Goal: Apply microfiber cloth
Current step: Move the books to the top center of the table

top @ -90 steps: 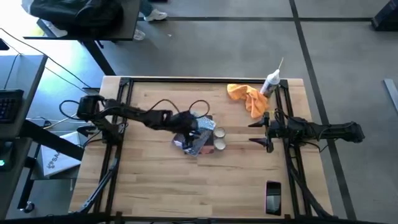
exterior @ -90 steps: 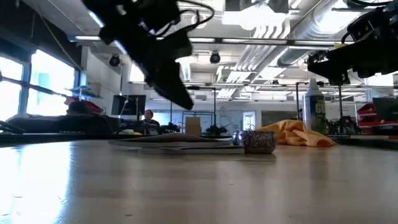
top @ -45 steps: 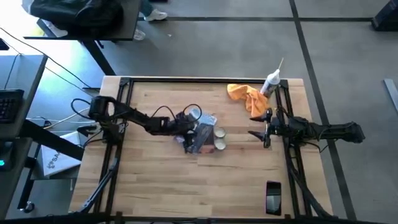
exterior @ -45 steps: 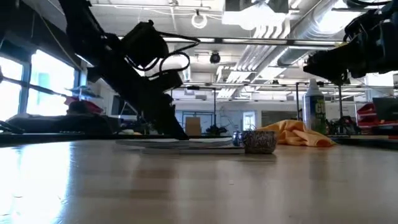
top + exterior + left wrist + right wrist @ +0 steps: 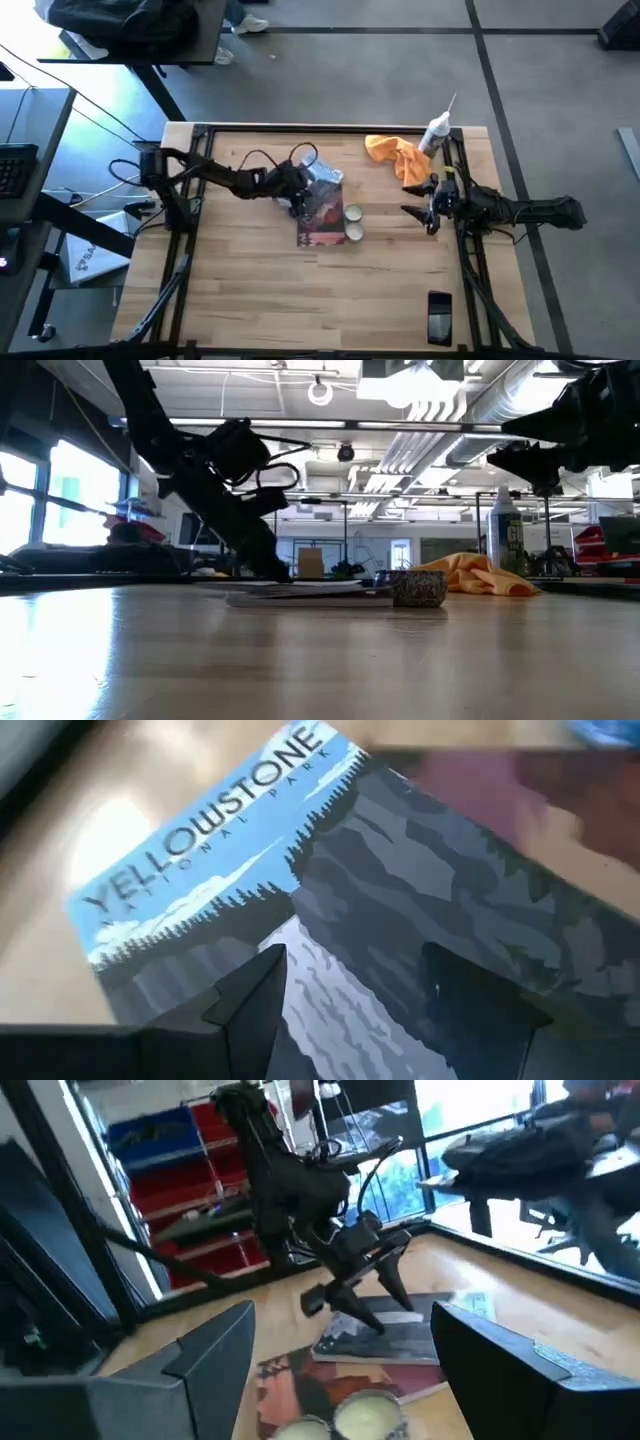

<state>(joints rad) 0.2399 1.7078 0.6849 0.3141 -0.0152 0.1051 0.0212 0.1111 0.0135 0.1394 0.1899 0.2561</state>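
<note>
Two grippers are in view. The left gripper (image 5: 300, 196) is low over the middle of the tabletop (image 5: 250, 290), its fingers spread apart above a stack of flat printed items; in the left wrist view the two dark fingers (image 5: 250, 1005) frame a Yellowstone National Park postcard (image 5: 230, 870) with mountains and blue sky, lying just under them. In the high view that stack (image 5: 322, 212) shows a grey-blue piece at the gripper and a reddish card toward the near edge. Two small round tins (image 5: 353, 222) sit touching the stack's right side, one behind the other.

The right gripper (image 5: 420, 199) hovers above the tabletop on the right, fingers spread wide and empty, pointing toward the stack. The microfiber cloth (image 5: 397, 155) lies crumpled at the far right corner of the tabletop, just beyond the right gripper and well apart from the left one. A white squeeze bottle (image 5: 436, 130) with a thin nozzle stands just beside the cloth. A dark phone-like slab (image 5: 439, 315) lies near the front right edge.
</note>
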